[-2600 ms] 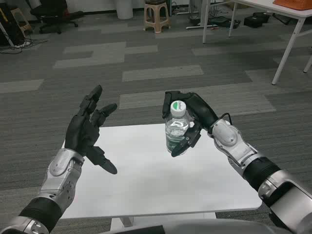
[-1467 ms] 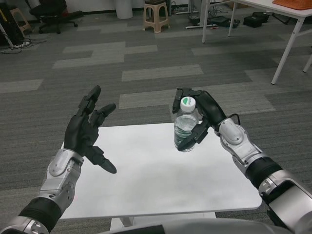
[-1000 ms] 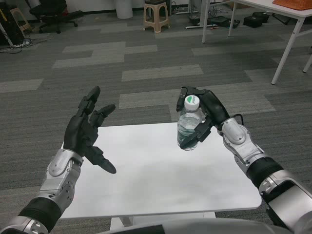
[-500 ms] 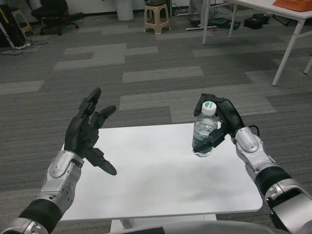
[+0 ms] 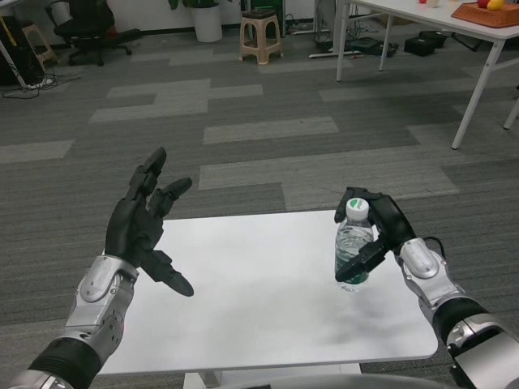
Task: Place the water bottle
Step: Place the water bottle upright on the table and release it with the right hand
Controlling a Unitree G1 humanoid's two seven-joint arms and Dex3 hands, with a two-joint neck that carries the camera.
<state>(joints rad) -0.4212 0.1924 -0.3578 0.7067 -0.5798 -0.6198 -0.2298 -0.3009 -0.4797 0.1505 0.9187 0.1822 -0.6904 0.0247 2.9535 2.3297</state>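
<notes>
- Underneath everything, the white table [image 5: 243,308] is lying smooth, flat and matte, a plain rectangle over grey carpet tiles.
- Over its left edge, the left hand [image 5: 144,227] is hovering, black jointed fingers spread wide apart, holding nothing.
- Near the right edge, the right hand [image 5: 379,237] is wrapping its dark fingers around the water bottle [image 5: 354,247].
- Upright in that grip, the clear ribbed plastic cylinder with its white cap is hanging above the tabletop, base not yet touching.
</notes>
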